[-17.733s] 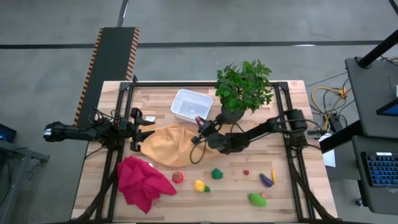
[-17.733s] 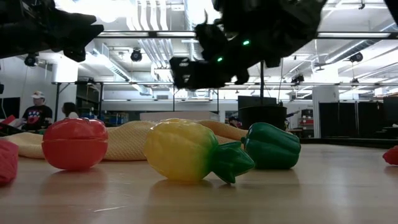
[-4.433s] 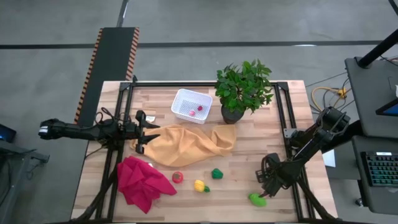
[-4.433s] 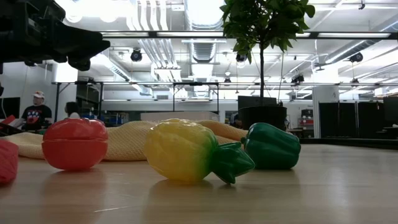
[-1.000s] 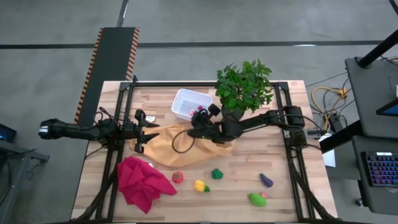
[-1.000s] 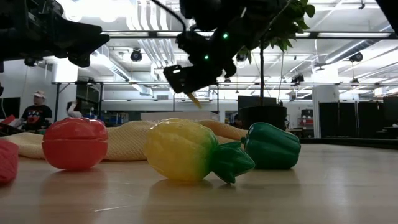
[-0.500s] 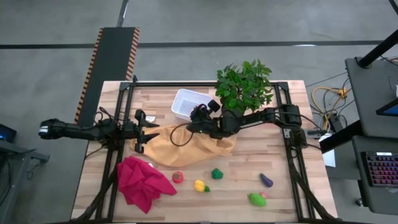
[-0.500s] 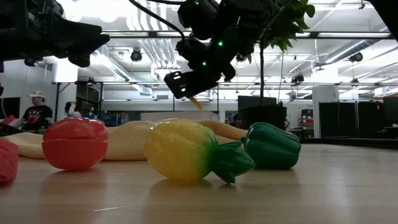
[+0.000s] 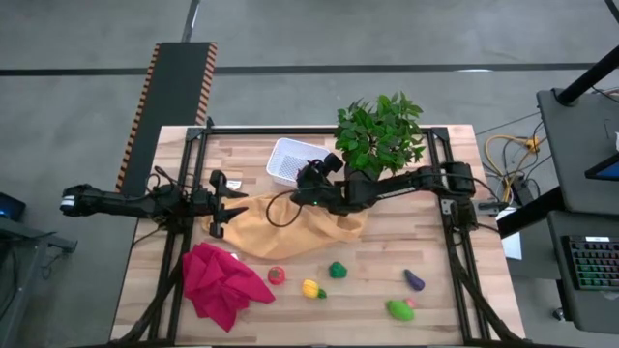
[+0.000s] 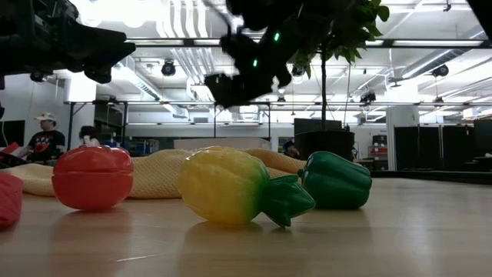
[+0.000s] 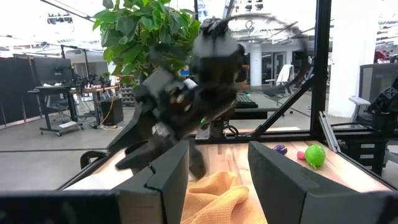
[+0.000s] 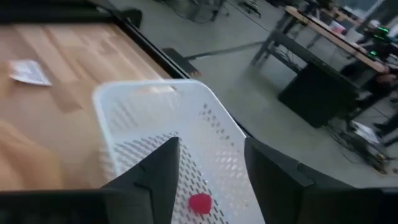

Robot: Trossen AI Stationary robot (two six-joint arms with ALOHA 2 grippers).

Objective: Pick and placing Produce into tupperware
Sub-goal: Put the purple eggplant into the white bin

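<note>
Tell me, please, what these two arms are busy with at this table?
They are sorting toy produce into the white bin. The right gripper hangs at the bin's edge, jaws apart with nothing between them; a small red piece lies inside. The left gripper waits at the orange cloth, jaws apart. A tomato, yellow fruit, green pepper and eggplant remain on the table.
</note>
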